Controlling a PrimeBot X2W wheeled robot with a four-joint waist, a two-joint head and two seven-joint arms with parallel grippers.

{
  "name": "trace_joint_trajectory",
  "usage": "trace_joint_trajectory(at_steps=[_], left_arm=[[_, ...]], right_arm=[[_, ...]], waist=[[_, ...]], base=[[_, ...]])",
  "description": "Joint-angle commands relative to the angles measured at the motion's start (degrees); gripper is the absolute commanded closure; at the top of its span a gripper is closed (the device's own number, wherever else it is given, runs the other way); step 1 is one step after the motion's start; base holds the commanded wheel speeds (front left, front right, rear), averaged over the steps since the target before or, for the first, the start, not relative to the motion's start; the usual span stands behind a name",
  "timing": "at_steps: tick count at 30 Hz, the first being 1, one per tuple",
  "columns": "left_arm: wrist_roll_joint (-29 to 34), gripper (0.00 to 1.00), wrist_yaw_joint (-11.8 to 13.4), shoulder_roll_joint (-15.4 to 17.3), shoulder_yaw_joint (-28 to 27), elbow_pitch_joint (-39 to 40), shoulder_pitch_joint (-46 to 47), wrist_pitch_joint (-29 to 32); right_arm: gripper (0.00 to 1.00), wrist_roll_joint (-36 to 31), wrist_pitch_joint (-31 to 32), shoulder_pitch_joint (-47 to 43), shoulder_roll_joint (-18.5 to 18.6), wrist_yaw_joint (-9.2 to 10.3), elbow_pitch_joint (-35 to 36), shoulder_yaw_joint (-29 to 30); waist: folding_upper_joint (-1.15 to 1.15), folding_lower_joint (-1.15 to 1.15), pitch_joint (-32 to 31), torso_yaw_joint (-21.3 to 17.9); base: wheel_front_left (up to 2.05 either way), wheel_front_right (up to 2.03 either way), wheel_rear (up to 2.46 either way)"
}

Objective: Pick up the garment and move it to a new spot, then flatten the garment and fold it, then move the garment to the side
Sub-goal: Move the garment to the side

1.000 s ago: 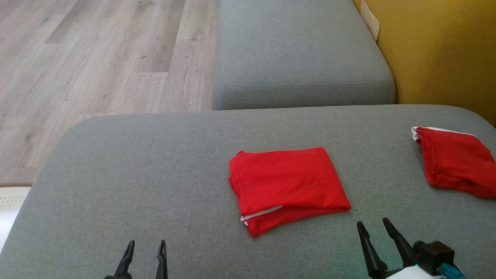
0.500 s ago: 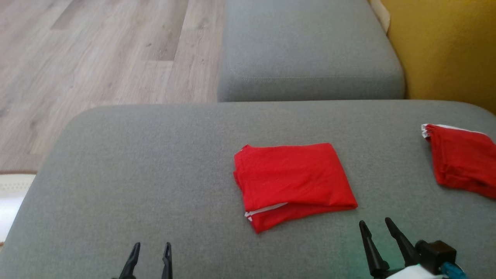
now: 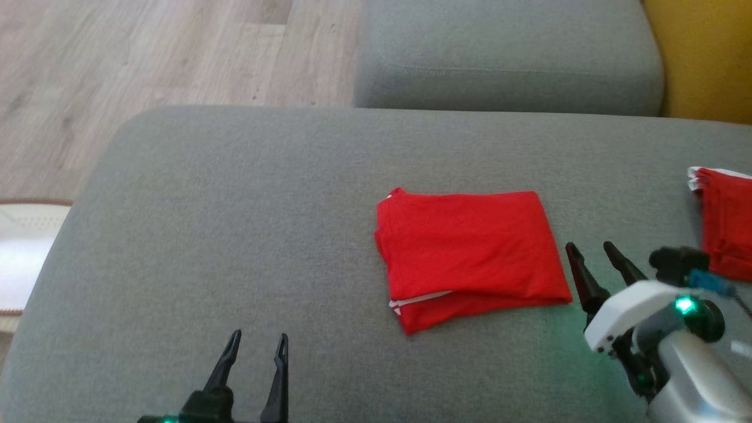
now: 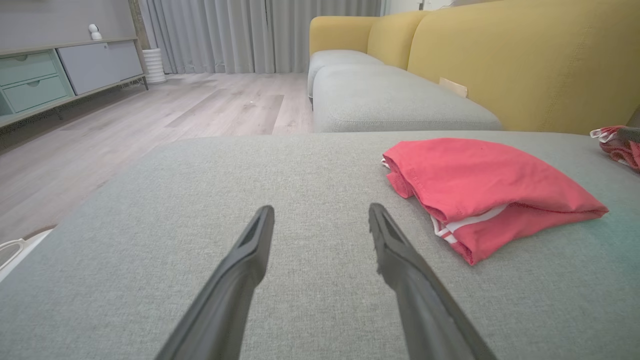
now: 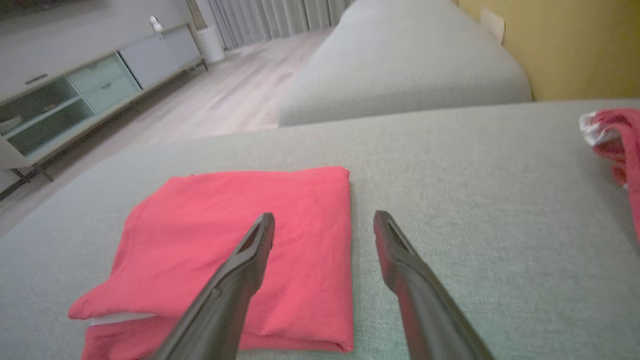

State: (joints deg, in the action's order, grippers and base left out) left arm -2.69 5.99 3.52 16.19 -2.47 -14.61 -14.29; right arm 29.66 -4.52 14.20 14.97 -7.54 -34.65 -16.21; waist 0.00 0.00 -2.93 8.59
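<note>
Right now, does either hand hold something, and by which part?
Nothing is held: left hand and right hand stand open, and the folded red garment lies free.

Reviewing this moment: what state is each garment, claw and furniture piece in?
Centre red garment: folded, lying on the grey cushion, not gripped.
Second red garment: lying at the cushion's right side, cut off by the frame; fold unclear.
Left claw: open, empty, over bare cushion.
Right claw: open, empty, at the centre garment's right edge.
Sideboard drawers: closed.
Curtains: drawn shut.
</note>
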Motion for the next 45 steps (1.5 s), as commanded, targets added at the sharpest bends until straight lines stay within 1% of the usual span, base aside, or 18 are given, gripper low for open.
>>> trace_joint_trajectory(at_steps=[1, 4, 8, 20, 23, 27, 28, 29, 30, 33, 37, 41, 45], left_arm=[[-0.25, 0.0, -0.04, -0.58, -1.26, 1.45, 3.28, -0.71], [-0.42, 0.0, -0.04, -0.6, -0.48, 1.05, 4.1, -0.71], [-1.4, 0.0, 0.54, -0.62, 0.28, 0.92, 4.79, -0.71], [-2.2, 0.0, 2.33, -0.64, 5.11, 1.35, 7.56, -0.71], [-0.24, 0.0, 2.55, -0.64, 5.95, 0.77, 8.58, -0.71], [-0.32, 0.0, 2.91, -0.64, 6.45, 0.62, 9.44, -0.71], [-0.41, 0.0, 3.04, -0.64, 6.49, 0.57, 9.58, -0.71], [-0.5, 0.0, 3.2, -0.64, 6.46, 0.54, 9.65, -0.71], [-0.6, 0.0, 3.37, -0.64, 6.37, 0.54, 9.65, -0.71], [-0.82, 0.0, 3.29, -0.64, 6.3, 0.6, 9.81, -0.71], [-0.78, 0.0, 3.2, -0.64, 6.01, 0.68, 9.62, -0.71], [-0.66, 0.0, 2.98, -0.64, 5.64, 1.07, 9.61, -0.71], [-0.35, 0.0, 2.74, -0.64, 5.41, 1.68, 10.65, -0.71]], right_arm=[[0.0, 1.27, 2.06, 3.1, 1.09, 0.05, -0.4, -1.1], [0.0, 3.39, 6.77, 6.19, 2.06, 0.05, -4.23, -2.45], [0.0, 4.8, 9.31, 9.32, 3.37, 0.05, -8.76, -3.51], [0.0, 7.19, 9.09, 16.59, 5.58, 0.05, -17.9, -5.69], [0.0, 7.12, 9.85, 17.88, 5.74, 0.05, -20.37, -6.62], [0.0, 7.15, 11.05, 18.94, 5.32, 0.05, -23.87, -7.65], [0.3, 7.52, 11.6, 19.03, 4.99, 0.05, -24.31, -7.99], [0.67, 7.97, 12.15, 19.06, 4.67, 0.05, -24.46, -8.44], [1.0, 8.51, 12.56, 19.14, 4.41, 0.05, -24.37, -8.86], [1.0, 9.94, 13.19, 19.55, 4.67, 0.05, -23.52, -10.1], [1.0, 10.64, 12.51, 20.71, 6.02, 0.05, -22.31, -11.16], [1.0, 10.35, 12.09, 23.82, 8.83, 0.05, -20.92, -12.59], [1.0, 8.94, 12.57, 28.72, 12.82, 0.05, -19.46, -13.83]], waist=[[0.0, 0.0, 0.58, 0.71], [0.0, 0.0, 1.12, 1.72], [0.0, 0.0, 2.08, 2.95], [0.0, 0.0, 6.8, 6.11], [0.0, 0.0, 7.94, 6.53], [0.0, 0.0, 8.79, 6.81], [0.0, 0.0, 8.85, 6.75], [0.0, 0.0, 8.83, 6.55], [0.0, 0.0, 8.78, 6.22], [0.0, 0.0, 8.57, 4.94], [0.0, 0.0, 8.09, 2.72], [0.0, 0.0, 8.49, -1.11], [0.0, 0.0, 10.25, -5.21]], base=[[0.0, 0.0, 0.0], [0.0, 0.0, 0.0], [0.0, 0.0, 0.0], [0.0, 0.0, 0.0], [0.0, 0.0, 0.0], [0.0, 0.0, 0.0], [0.0, 0.0, 0.0], [0.0, 0.0, 0.0], [0.0, 0.0, 0.0], [0.0, 0.0, 0.0], [0.0, 0.0, 0.0], [0.0, 0.0, 0.0], [0.0, 0.0, 0.0]])
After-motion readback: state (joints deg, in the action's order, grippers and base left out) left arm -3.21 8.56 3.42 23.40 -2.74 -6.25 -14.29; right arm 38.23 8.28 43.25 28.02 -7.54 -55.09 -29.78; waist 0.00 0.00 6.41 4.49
